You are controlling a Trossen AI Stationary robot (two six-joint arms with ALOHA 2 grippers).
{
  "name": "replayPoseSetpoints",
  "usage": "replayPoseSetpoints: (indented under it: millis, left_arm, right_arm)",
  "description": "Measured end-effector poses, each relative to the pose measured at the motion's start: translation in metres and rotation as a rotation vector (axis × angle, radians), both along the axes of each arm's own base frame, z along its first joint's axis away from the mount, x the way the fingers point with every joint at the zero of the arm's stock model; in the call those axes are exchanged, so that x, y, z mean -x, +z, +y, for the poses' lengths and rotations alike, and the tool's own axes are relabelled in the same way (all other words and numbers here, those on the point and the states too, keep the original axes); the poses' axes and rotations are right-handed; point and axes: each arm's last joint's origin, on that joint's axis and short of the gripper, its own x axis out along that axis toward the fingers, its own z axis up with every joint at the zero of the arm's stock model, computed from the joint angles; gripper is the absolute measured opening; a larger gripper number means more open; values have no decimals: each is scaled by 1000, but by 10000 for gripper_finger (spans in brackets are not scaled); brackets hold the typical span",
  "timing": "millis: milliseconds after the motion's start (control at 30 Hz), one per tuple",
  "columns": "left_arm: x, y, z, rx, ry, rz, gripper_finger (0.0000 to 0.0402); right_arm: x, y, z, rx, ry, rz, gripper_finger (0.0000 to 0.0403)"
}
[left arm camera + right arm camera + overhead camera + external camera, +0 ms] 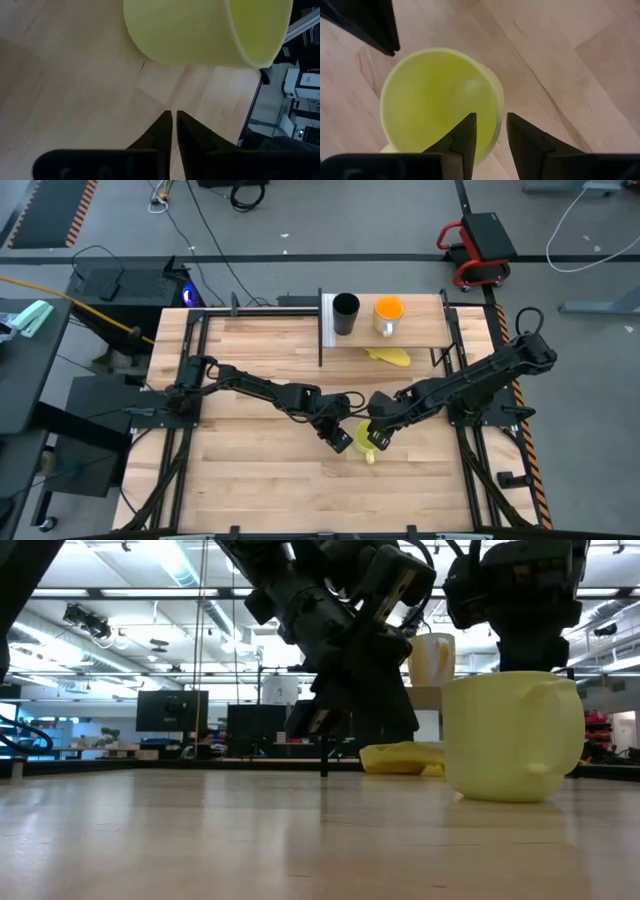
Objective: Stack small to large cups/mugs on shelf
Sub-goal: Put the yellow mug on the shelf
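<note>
The yellow mug stands upright on the tabletop near the middle, its handle toward the near edge; the low view shows it too. My right gripper is over it from the right, closing on its wall. My left gripper is shut and hovers just left of the mug, touching nothing. The black cup and the orange mug stand side by side on the shelf at the far edge. My right gripper is closing on the yellow mug's wall at the rim, on the side toward the right arm. One finger is inside the mug and the other outside. The fingers come from above, pointing down. The mug's base rests on the table.
A flat yellow floppy object lies on the table just in front of the shelf. Both arms reach in toward the table's middle and their grippers are close together. Bare wood lies along the near edge and the left half.
</note>
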Motion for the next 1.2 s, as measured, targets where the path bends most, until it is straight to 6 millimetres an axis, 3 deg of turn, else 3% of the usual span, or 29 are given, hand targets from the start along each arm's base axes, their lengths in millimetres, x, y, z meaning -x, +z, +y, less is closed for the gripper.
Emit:
replayPoseSetpoints:
  millis: [267,800,1000,1200]
  left_arm:
    - [5,-2,1,6,3,64,36]
    - [28,19,9,-58,-43,177,35]
    - [34,19,12,-86,-57,225,24]
    - [34,19,11,-94,-71,219,27]
  right_arm:
    - [2,0,-2,11,-69,16,106]
    - [5,-1,-2,17,-81,45,21]
    - [5,-1,-2,11,-72,54,8]
    - [6,16,-2,32,-53,106,6]
